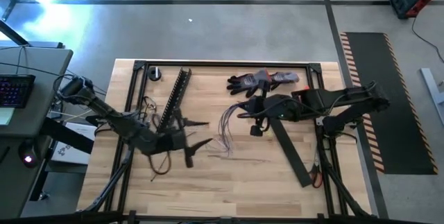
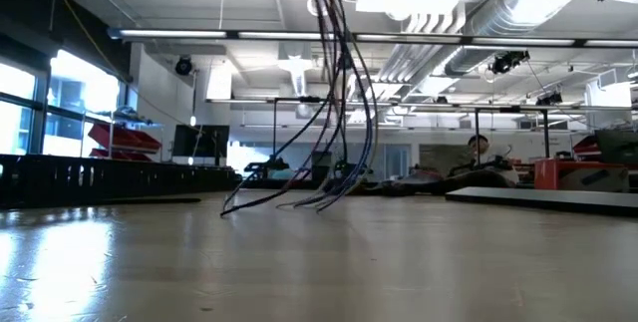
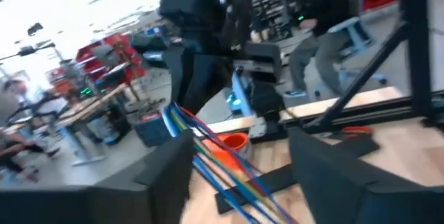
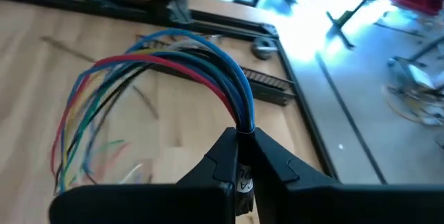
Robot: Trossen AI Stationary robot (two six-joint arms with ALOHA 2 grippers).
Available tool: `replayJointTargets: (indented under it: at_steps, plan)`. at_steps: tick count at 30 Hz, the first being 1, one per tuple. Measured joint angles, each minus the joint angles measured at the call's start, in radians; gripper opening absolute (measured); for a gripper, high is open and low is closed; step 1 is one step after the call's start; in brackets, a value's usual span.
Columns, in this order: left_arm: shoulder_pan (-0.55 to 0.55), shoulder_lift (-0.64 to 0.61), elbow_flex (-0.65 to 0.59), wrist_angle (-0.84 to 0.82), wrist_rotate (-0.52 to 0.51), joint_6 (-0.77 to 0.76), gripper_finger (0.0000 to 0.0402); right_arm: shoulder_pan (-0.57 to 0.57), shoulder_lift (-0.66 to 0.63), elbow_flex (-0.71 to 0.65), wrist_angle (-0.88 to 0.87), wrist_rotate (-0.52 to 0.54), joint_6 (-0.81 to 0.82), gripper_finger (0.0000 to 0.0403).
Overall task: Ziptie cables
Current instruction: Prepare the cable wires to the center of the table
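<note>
Right gripper (image 4: 244,156) pinches the bunch of thin coloured cables (image 4: 182,64); left gripper (image 3: 239,172), jaws spread, should close squarely around them.

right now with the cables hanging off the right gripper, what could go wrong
The right gripper pinches the cables only at one end, so a tug could slip thin wires out. The loose ends trail on the table and may snag the slotted bar. The left gripper stands open just short of the bundle; closing off-centre could miss strands.

Overhead, table-level, wrist views share cables (image 1: 227,123).
</note>
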Motion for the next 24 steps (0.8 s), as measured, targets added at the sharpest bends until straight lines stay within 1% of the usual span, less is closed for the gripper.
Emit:
replayJointTargets:
  at_steps: [2,4,9,11,13,16,19,21,24]
  plan:
    - [0.034,0.039,0.000,0.046,-0.017,0.006,0.0254,-0.001,0.002,0.000,-0.001,0.002,-0.005,0.0002]
    - [0.072,0.086,0.000,0.132,-0.019,0.016,0.0269,-0.001,0.002,0.000,-0.001,-0.002,-0.018,0.0002]
    - [0.138,0.205,0.000,0.423,0.043,0.124,0.0275,-0.001,0.002,0.000,0.000,-0.008,-0.024,0.0002]
    - [0.159,0.251,0.009,0.504,0.022,0.156,0.0275,-0.001,0.002,0.000,0.000,-0.008,-0.024,0.0002]
    - [0.180,0.298,0.044,0.515,-0.062,0.203,0.0275,-0.001,0.002,0.000,0.000,-0.008,-0.024,0.0002]
    - [0.202,0.377,0.111,0.509,-0.244,0.295,0.0275,-0.001,0.002,0.001,-0.001,-0.008,-0.020,0.0002]
    - [0.206,0.448,0.174,0.507,-0.419,0.425,0.0275,-0.001,0.002,0.001,-0.001,-0.008,-0.016,0.0002]
    - [0.206,0.481,0.203,0.510,-0.500,0.494,0.0272,0.003,0.002,0.001,-0.001,-0.007,-0.014,0.0002]
    - [0.205,0.516,0.210,0.506,-0.566,0.523,0.0257,0.014,0.002,0.002,-0.001,-0.007,-0.010,0.0002]
